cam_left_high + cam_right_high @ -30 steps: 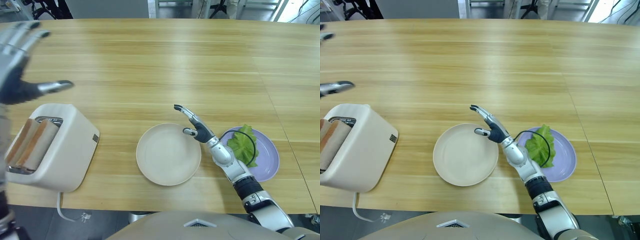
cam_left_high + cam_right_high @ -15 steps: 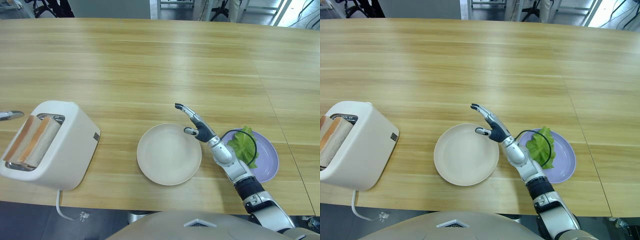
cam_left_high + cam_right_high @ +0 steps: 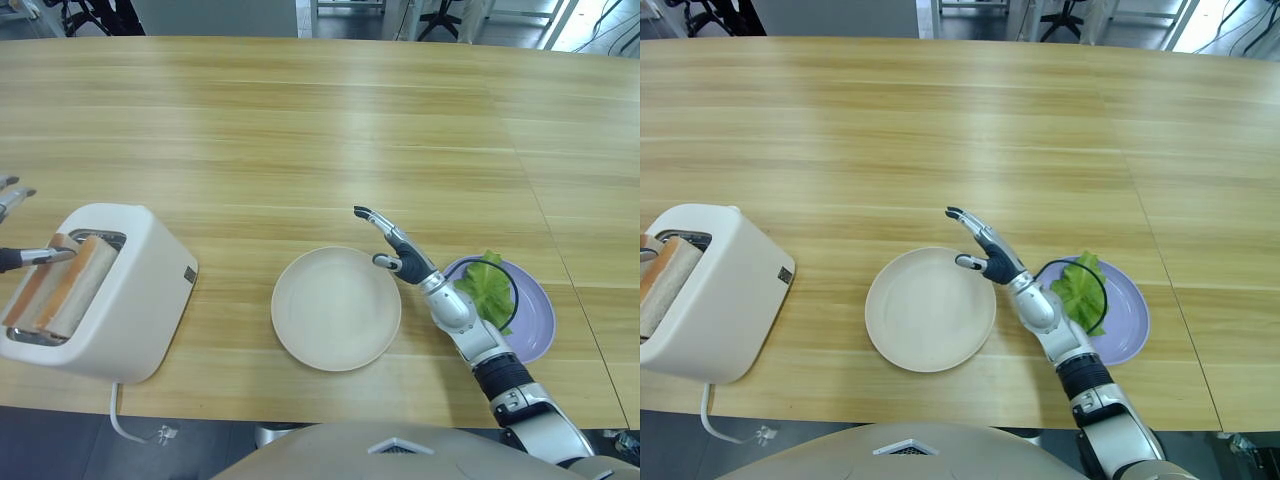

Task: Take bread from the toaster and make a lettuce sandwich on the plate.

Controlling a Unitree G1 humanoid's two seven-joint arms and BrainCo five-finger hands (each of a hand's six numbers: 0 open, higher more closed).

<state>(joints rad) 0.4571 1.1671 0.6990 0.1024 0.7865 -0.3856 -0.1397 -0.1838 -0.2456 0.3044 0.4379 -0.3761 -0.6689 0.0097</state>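
Observation:
A cream toaster (image 3: 120, 300) stands at the table's front left with two bread slices (image 3: 60, 288) upright in its slots. At the left edge my left hand (image 3: 28, 257) shows as fingertips, one lying by the far end of the bread, the others spread farther back; it holds nothing. An empty cream plate (image 3: 335, 310) lies front centre. My right hand (image 3: 395, 250) hovers open over that plate's right rim, fingers stretched out. A lettuce leaf (image 3: 487, 290) rests on a purple plate (image 3: 532, 325) just right of that hand.
The toaster's cord (image 3: 120, 425) hangs over the table's front edge. Bare wooden tabletop (image 3: 320, 130) stretches behind the plates and toaster. Chair legs stand past the far edge.
My left hand dropped from above the toaster, went off to the left, and its fingertips now sit by the toaster's slots. The right hand has barely moved.

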